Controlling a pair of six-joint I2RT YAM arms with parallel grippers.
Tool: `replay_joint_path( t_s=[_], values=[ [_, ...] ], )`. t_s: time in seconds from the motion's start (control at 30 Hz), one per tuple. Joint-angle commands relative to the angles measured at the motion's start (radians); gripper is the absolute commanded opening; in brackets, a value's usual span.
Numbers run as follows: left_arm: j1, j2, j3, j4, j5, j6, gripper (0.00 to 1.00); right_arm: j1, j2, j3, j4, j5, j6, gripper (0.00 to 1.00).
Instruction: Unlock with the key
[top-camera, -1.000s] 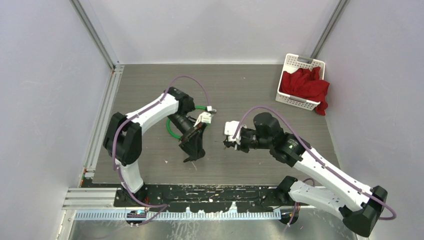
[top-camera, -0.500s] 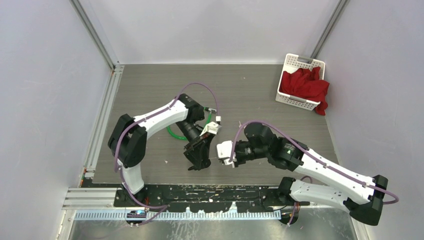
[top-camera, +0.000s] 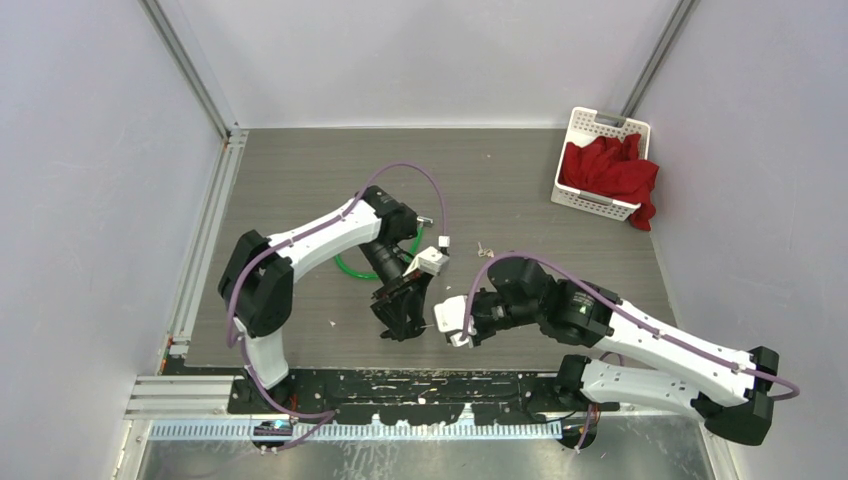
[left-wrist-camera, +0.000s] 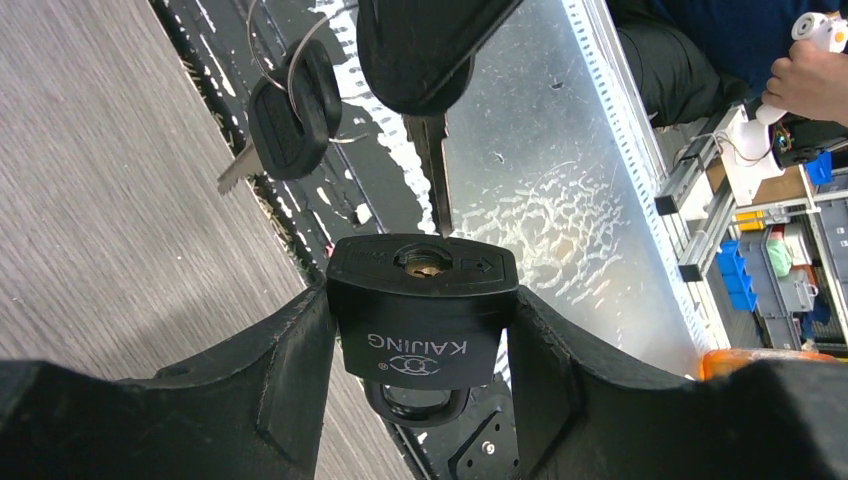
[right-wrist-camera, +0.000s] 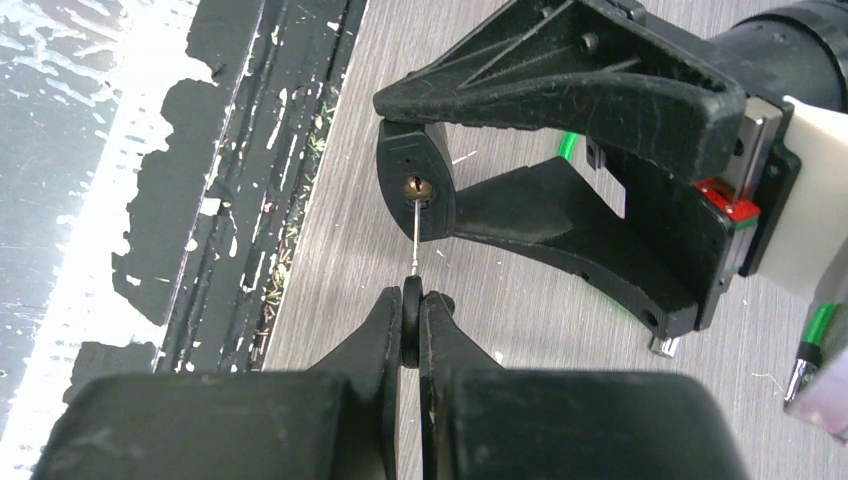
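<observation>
- Holding the padlock (left-wrist-camera: 422, 310) by its flat sides in the left jaws, spread only to the body's width, lifted off the counter (top-camera: 300, 180) at lower centre of the overhead view, with the keyhole (right-wrist-camera: 415, 187) turned toward the right arm.
- Pinching the head of the key (right-wrist-camera: 413, 235) edge-on in the right jaws, closed down almost fully on it, just right of the padlock.
- Judging from both wrist views: grasping and aligning done, with the blade pointed straight at the keyhole and its tip still short of the slot.
- Remaining, on that reading: pushing the blade home, twisting it, freeing the shackle (left-wrist-camera: 415, 405), apparently still closed.
- Hard to tell: distance of the tip from the slot, given the thin edge-on blade in the right wrist view though the tip shows just beyond the lock's top rim in the left one.
- Mostly hidden under the body: the shackle, with only its lower loop visible at bottom centre of the left wrist view.
- Dangling at upper left of that view: spare keys (left-wrist-camera: 290, 110) on a ring.
- Lost among black fingers in the overhead view: lock and key alike.
</observation>
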Motion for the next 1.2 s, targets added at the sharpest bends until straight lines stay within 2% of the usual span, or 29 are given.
replay_joint_path(
  t_s=[0.0,1.17],
  values=[
    [-0.012,-0.005,0.055,-0.188,0.063,0.008,0.00,0.032,0.007,0.057,0.011,0.033,-0.024,0.01],
    [-0.020,-0.003,0.084,-0.187,0.078,-0.018,0.00,0.061,0.050,0.076,-0.004,0.088,-0.036,0.01]
  ],
)
